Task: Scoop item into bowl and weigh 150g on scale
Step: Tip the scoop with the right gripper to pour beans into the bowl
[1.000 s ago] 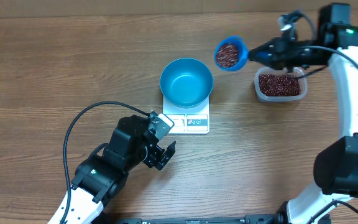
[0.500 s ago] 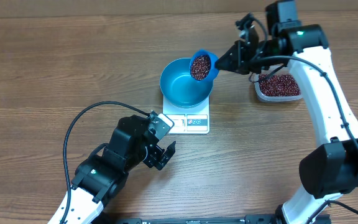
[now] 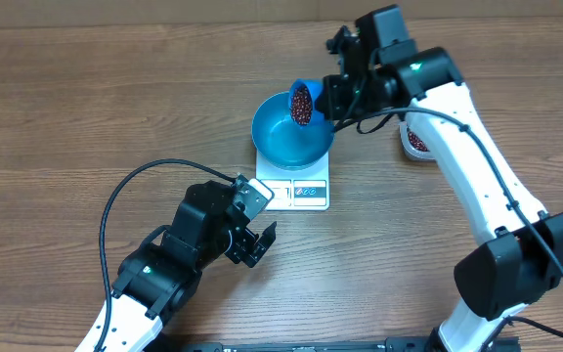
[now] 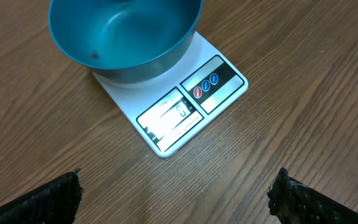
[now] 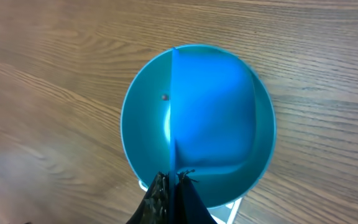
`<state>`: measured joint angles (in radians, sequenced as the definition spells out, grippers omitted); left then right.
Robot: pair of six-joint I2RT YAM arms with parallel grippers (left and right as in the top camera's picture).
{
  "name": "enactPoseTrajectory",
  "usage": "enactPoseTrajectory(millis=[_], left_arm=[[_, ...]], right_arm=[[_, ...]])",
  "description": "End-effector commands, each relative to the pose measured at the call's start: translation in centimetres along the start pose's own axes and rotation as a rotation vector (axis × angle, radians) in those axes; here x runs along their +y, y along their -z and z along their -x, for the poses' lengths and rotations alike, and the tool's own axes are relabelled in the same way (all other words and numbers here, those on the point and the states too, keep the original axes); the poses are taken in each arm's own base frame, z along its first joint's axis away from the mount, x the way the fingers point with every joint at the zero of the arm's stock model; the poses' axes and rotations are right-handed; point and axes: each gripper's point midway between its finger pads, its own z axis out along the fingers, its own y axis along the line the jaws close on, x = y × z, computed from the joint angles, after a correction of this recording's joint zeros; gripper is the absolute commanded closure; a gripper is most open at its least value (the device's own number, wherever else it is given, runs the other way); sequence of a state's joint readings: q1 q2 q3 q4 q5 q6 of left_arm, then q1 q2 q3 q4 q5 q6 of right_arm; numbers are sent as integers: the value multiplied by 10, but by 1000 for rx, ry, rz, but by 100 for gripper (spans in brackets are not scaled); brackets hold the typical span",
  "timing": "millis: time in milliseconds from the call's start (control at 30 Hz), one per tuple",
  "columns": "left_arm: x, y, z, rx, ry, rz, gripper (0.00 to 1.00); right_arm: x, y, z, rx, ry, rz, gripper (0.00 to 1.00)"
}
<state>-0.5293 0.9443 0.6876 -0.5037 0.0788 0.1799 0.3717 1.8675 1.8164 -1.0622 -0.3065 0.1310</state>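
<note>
Here, nearest you, the left arm (image 3: 179, 256) sits low over the wooden worktop (image 3: 57, 127). Its jaws are spread wide and hold nothing, and the left wrist view shows one dark fingertip at each lower corner.

Just beyond those jaws lies the white scale (image 4: 185, 109), flat on the worktop. Its display panel and three round buttons, one red and two blue, face the left arm. The digits are too small to read.

The blue bowl (image 3: 270, 137) stands on the far part of the scale, upright and covering most of the platform. A single bean (image 4: 94, 55) lies on its inner wall.

Above the bowl's right rim hangs the small blue scoop (image 3: 297, 84), tipped steeply on its side with its mouth turned toward the bowl. A load of red-brown beans (image 3: 301, 104) shows inside it. The right jaws are closed tight on the scoop's handle. In the right wrist view the scoop's blue back covers much of the bowl below.

Farther right, mostly hidden behind the white right arm (image 3: 457, 147), a clear tub (image 3: 413, 139) holds more beans.
</note>
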Motion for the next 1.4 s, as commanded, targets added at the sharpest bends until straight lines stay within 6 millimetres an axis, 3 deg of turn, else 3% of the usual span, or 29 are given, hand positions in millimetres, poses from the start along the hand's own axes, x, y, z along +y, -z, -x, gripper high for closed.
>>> enactPoseTrajectory(millis=[0,467,1367], left_arm=[[-1,0,1,-7,4,-13,1],[-1,0,1,-7,4,-13,0],[-1,0,1,-7,4,-13,0]], right_arm=[[2,10,14,-64,33,-79,96],[-6,9,12,-73,7,-185,96],[13,6,-2,-114,63,-423,96]])
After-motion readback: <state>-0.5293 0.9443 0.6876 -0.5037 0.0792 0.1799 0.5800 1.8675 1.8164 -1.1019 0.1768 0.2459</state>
